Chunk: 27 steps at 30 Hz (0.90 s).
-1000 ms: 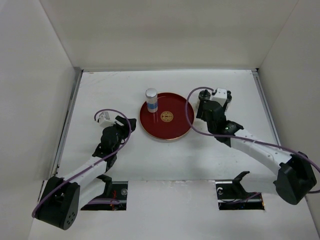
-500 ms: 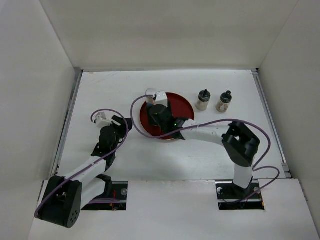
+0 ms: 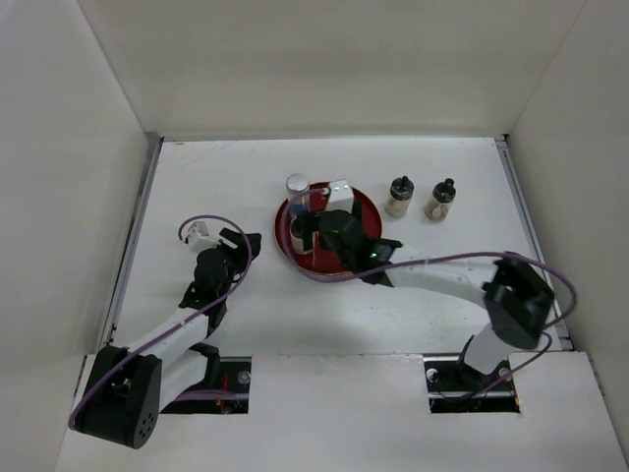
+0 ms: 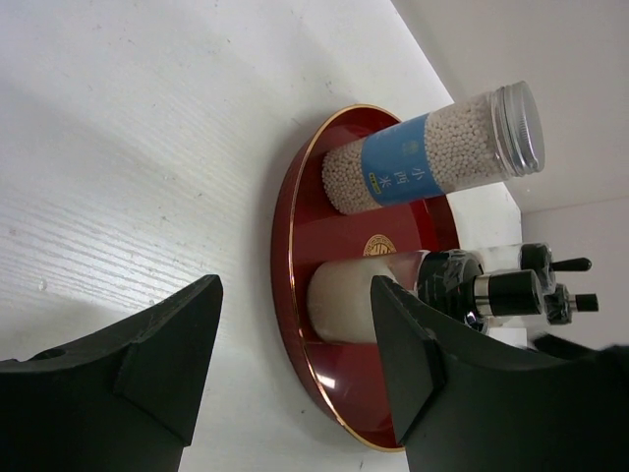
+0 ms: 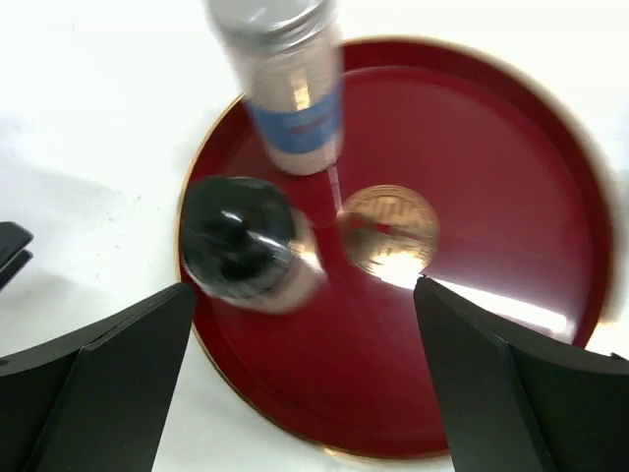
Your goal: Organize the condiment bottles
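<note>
Red tray [image 5: 472, 324] now holds squat bottle [image 5: 241, 246] beside cylinder [image 5: 293, 98] | right jaws wide above | left jaws wide

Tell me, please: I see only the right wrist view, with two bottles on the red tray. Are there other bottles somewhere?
Observer: Yes. The top view shows a third bottle and a fourth bottle standing on the table, right of the red tray and off it.
Operator: My picture is blurred. Do the two on the tray touch?
Observer: No. In the left wrist view the cylinder bottle and the squat bottle stand upright with a gap between them.
Operator: And the left end effector?
Observer: The left end effector is open and empty, near the tray's left rim.
</note>
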Each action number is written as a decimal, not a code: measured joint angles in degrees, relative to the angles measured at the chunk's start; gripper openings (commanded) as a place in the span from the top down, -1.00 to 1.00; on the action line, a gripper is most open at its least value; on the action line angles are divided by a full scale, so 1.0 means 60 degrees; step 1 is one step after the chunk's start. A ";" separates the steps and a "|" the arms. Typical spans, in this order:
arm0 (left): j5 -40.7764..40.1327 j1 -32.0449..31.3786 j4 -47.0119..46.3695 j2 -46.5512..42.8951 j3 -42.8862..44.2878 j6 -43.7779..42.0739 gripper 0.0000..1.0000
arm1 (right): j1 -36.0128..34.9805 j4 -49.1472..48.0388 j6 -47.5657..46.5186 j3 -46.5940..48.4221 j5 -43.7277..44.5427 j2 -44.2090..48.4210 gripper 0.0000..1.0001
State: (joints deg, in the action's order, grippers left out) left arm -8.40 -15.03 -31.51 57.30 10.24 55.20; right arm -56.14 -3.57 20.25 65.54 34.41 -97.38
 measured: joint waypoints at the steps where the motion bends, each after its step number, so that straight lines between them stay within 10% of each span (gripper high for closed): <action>1: 0.0000 -0.0004 0.0000 -0.0018 -0.0004 0.0000 -0.20 | 0.0098 -0.0036 -0.0004 -0.0470 -0.0004 0.0721 -1.00; 8: -0.0015 -0.0073 -0.0004 -0.0102 -0.0007 0.0015 -0.20 | 0.3158 -0.0586 0.0015 -0.2014 -0.0004 0.3402 -1.00; 27: -0.0175 -0.0328 -0.0382 -0.0127 -0.0284 0.0066 -0.19 | 0.5836 -0.0787 -0.0346 -0.0262 -0.1217 -0.0681 -0.87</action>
State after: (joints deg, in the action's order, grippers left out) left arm -9.45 -16.99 -33.80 56.53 8.54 55.59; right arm -21.12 -8.29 18.17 63.96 27.11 -101.47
